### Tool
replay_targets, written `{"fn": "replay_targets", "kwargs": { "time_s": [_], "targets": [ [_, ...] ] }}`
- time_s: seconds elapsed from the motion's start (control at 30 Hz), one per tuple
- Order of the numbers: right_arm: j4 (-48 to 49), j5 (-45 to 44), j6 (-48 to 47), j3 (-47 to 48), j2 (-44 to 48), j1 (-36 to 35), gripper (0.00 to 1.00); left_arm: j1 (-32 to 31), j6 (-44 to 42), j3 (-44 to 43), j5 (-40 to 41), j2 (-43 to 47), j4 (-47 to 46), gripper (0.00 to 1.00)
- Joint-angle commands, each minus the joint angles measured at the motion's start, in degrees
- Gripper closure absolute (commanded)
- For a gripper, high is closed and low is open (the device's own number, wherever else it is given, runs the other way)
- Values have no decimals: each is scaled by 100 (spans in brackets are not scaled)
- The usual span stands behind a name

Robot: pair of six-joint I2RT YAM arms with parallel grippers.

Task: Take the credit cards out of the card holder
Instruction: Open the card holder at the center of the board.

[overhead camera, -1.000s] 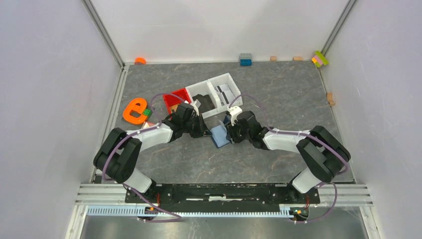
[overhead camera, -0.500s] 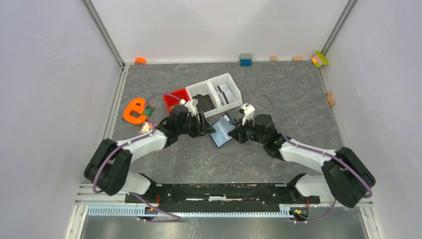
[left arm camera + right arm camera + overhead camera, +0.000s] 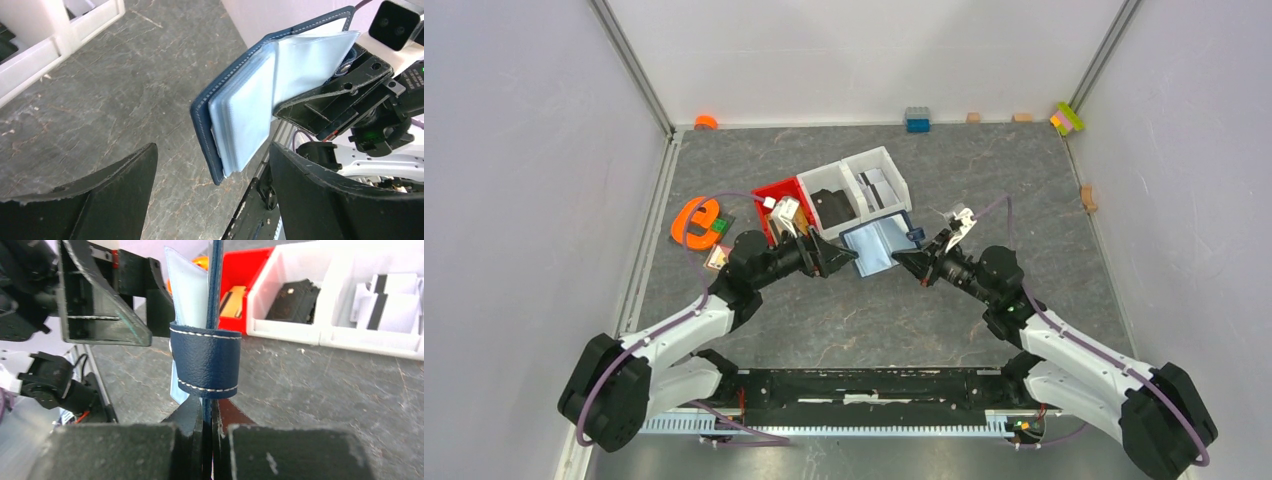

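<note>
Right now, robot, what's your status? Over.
Left gripper open, facing the card holder. Right gripper shut on its edge, holder up and spread open. Nothing between.

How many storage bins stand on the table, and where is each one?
3, in one row: the red bin on the left, the middle bin, white, holding a black item, and the right bin, white, holding cards. None seems hidden.

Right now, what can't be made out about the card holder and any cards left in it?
- Any cards inside the card holder: left wrist view, cloudy plastic sleeves hide their contents.
- Its inside: right wrist view, seen edge-on, strap tab in front.
- Sleeve contents, top view: too small.
- Credit cards in the white bin: faces too small, top view.
</note>
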State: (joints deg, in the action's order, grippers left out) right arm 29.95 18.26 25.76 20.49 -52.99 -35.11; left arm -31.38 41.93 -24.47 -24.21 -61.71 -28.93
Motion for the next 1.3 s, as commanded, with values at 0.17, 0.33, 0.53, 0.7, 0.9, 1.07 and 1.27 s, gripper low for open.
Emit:
{"fn": "replay_targets", "kwargs": {
  "time_s": [0.17,0.33,0.53,0.7,0.9,1.07,1.27],
  "targets": [
    [834,455,304,-104,173,22,100,-23,496,188,-951,-65,-1758,37],
    [868,429,343,-112,14,22,100,-20,709,250,-1188,-167,-2290,58],
    [1025,556,363,-72,-467,22,100,-31,768,167,-1278,-307,-2269,62],
    [1109,700,395,-48,-615,22,99,-55,801,86,-1307,-478,-2234,72],
    [1158,798,343,-62,-604,22,74,-69,735,-38,-1287,-612,-1970,89],
    [1390,1211,348,-16,-850,22,15,-72,712,-40,-1213,-563,-1867,97],
    [1385,1381,336,61,-1032,-28,2,-70,693,-64,-1170,-589,-1782,98]
  ]
}}
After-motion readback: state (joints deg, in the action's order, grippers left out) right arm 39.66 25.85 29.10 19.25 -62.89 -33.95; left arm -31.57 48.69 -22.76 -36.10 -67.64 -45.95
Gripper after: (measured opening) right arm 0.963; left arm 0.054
